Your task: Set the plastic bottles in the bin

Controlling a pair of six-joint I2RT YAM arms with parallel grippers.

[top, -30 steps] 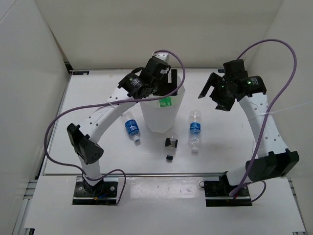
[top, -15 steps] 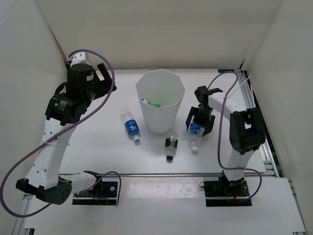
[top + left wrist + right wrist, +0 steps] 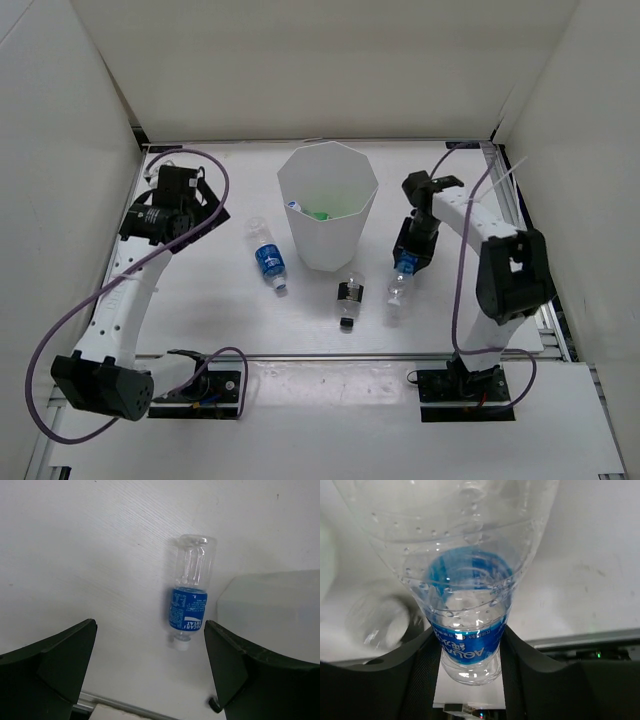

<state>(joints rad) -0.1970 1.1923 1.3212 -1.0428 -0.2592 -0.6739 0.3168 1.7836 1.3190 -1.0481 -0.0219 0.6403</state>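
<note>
White table [image 3: 200, 300]; right fingers [image 3: 417, 675] around blue-label bottle [image 3: 469, 635], wrist and top views

And there it is: the right bottle [image 3: 470, 605], just right of the bin [image 3: 320, 245], shows "AQUA" on its blue label. The left bottle [image 3: 190, 600], left of the bin, has white print, too small to read.
</note>
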